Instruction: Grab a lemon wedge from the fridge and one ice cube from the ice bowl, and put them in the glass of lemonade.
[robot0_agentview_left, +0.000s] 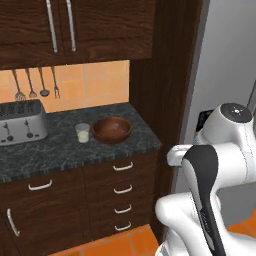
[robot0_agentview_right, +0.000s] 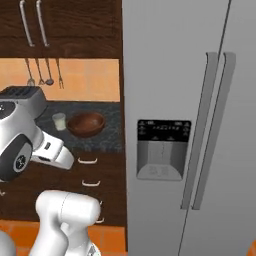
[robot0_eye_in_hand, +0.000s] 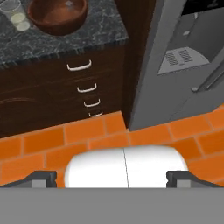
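Right of the ice bowl (robot0_agentview_right: 86, 124) stands the shut fridge (robot0_agentview_right: 175, 75); gripper (robot0_eye_in_hand: 117, 178) jaws wide, empty; I'd hook the nearer handle (robot0_agentview_right: 199, 130) squarely before pulling.

Silver toaster (robot0_agentview_left: 22, 122) on dark stone counter (robot0_agentview_left: 60, 150)

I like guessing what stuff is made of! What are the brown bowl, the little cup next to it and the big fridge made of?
The bowl looks like wood: reddish-brown, smooth, slightly shiny inside. The cup looks like clear glass, because you can see the pale drink at its bottom. The fridge looks like painted or brushed metal, light grey and matte, though it could be plastic.
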